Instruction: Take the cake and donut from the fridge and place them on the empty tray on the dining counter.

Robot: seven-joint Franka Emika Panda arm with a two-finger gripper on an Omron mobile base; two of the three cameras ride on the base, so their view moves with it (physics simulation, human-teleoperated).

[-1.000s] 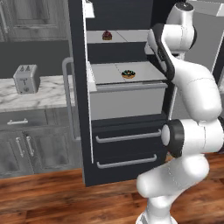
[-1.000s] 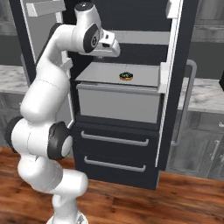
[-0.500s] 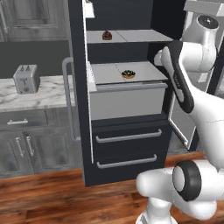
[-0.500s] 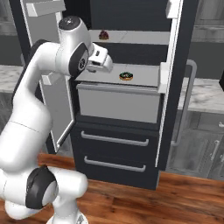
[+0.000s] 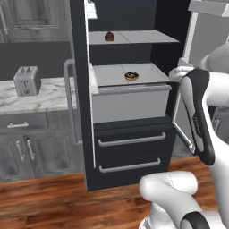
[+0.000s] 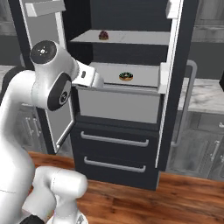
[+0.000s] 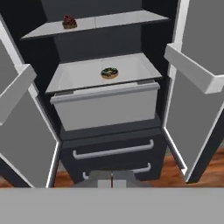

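Both fridge (image 7: 109, 144) doors now stand open, pincer (image 7: 112, 183) together and drawn back, leaving cake (image 7: 69, 21) upper left and donut (image 7: 109, 72) at centre reachable.

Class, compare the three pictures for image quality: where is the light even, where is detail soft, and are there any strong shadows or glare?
Left base view: flat, even light, the donut small and soft. Right base view: no glare, the fridge front uniformly dark. Hand view: the cake slightly blurred, only faint shading under the shelves.
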